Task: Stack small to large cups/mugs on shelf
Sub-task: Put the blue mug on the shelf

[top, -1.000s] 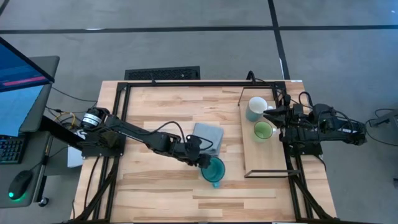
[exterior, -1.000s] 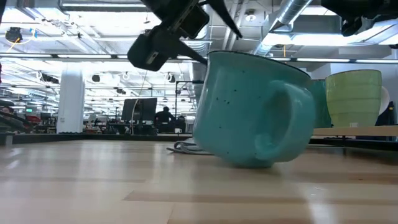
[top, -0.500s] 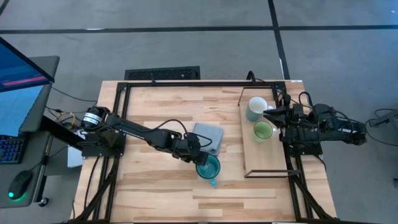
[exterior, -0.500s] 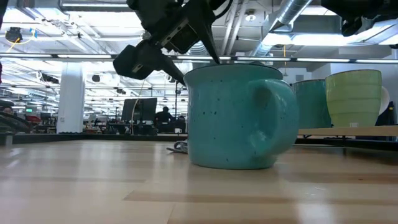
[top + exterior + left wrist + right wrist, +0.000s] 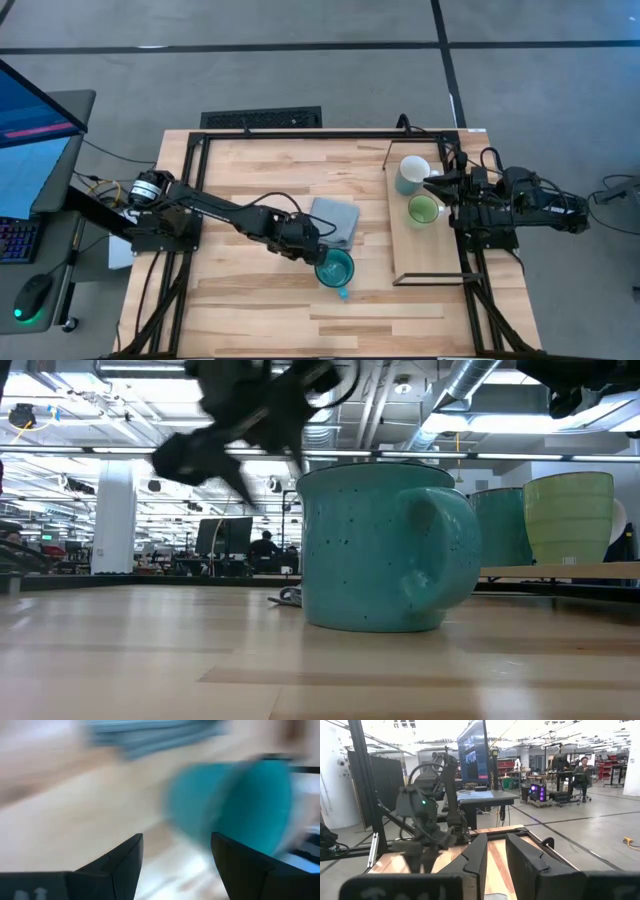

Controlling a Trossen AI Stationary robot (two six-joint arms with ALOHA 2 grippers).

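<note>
The teal-blue mug (image 5: 335,268) (image 5: 385,545) stands upright on its base on the slatted tabletop, its handle (image 5: 343,292) toward the near edge. My left gripper (image 5: 311,251) (image 5: 177,840) is open just left of the mug, clear of its rim. The mug shows blurred ahead of the fingers (image 5: 235,805). The shelf (image 5: 430,250) lies at the table's right. On its far end stand the blue mug with a white inside (image 5: 412,172) and the light green mug (image 5: 424,210) (image 5: 568,518). My right gripper (image 5: 432,186) (image 5: 496,840) is slightly open and hovers between those two mugs.
A folded grey-blue cloth (image 5: 335,218) lies on the table just beyond the teal mug. The near half of the shelf board is bare wood. A black frame (image 5: 195,200) runs around the table's edges. A monitor and keyboard stand off the table's left.
A second ago my left gripper held the teal mug tilted by its rim. The mug was then set upright on its base, a little to the left. The gripper has since drawn back toward the table's left. The right arm kept still.
</note>
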